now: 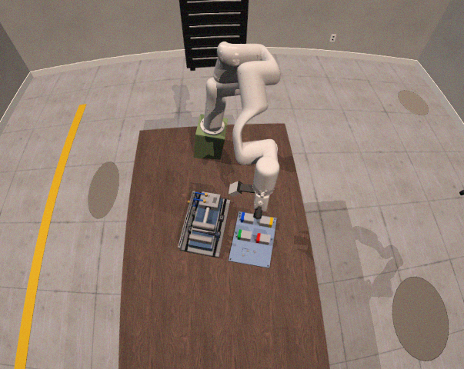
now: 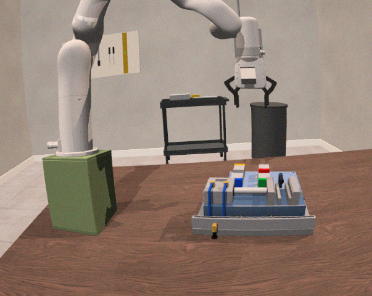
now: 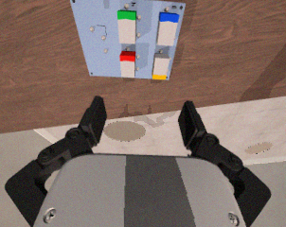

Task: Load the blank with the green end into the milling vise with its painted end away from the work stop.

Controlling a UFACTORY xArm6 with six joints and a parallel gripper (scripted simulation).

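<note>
The robot's gripper hung high in the air above the table. Its two black fingers were spread wide apart, and there was nothing between them.

Down below lay a light blue infeed plate with four little blanks on it. The blank with the green end sat in the row farther from the arm's green stand, on the side nearest the vise. Just beside it lay the blank with the red end. In the other row were the blank with the blue end and the blank with the yellow end. None of them touched each other. The vise held no blank.

The green blank looked like a hard, stiff block, maybe metal, so I thought it would not bend or squash. It seemed small enough to be light. Its smooth sides could be a bit slippery. I think the best place to hold it would be across its two long sides, near the middle, so it stays level. There looked to be room on both long sides for the fingers to slip down.
</note>
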